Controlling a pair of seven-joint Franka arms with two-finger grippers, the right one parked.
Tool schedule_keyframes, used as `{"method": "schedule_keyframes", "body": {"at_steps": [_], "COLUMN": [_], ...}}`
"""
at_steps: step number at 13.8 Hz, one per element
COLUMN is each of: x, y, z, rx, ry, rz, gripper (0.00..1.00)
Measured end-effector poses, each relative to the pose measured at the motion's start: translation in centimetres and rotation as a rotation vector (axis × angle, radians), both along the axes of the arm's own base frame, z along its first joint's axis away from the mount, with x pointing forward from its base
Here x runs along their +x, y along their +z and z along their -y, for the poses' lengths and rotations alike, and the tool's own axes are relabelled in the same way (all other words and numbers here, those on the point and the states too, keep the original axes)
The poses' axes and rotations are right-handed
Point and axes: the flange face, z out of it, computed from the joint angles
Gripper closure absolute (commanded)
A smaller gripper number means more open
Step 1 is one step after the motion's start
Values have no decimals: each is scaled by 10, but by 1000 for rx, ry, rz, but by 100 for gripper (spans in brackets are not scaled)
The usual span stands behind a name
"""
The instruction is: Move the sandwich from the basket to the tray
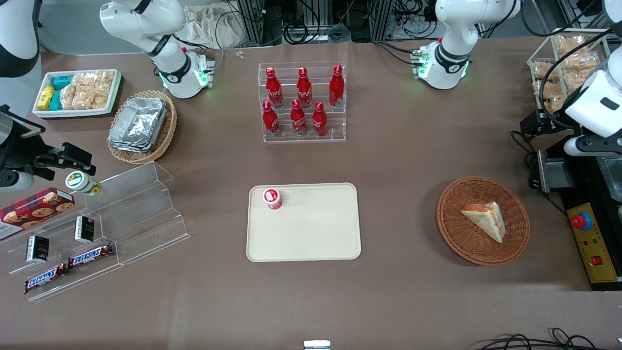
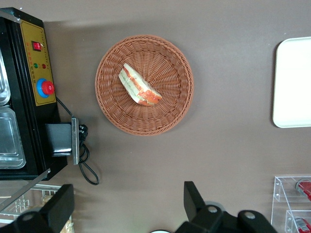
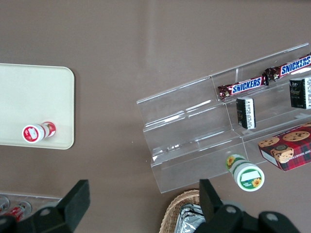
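The sandwich [image 1: 486,219], a white bread wedge with pink-orange filling, lies in the round reddish-brown wicker basket [image 1: 449,228] toward the working arm's end of the table. Both also show in the left wrist view, the sandwich [image 2: 139,86] in the middle of the basket [image 2: 112,107]. The cream tray [image 1: 311,238] lies mid-table and its edge shows in the left wrist view [image 2: 291,82]. A small red-capped bottle [image 1: 272,198] stands on the tray. My left gripper [image 1: 532,130] [image 2: 127,204] is open and empty, high above the table, farther from the front camera than the basket.
A black control box with a red button [image 1: 590,243] stands beside the basket. A clear rack of red bottles [image 1: 302,102] stands farther back than the tray. A wire rack of bagged snacks [image 1: 566,63] is near the working arm. An acrylic snack shelf [image 1: 121,218] lies toward the parked arm's end.
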Motion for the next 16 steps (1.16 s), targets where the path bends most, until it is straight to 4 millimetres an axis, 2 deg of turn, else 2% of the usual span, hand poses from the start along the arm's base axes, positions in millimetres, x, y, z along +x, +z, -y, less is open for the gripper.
{"method": "schedule_keyframes", "body": {"at_steps": [6,9,11,13,16], "x": [0,-4,-2,1,10], "y": [-1,-12,-19,-35,-75], "z": [7,2,-9,-24,-51], "rx": [-56,-56,-75,-82,-85], "ry": [5,31,81,121,219], "rz": [-7,-72,-96,-116,-114], "gripper": [0,0,0,0,0]}}
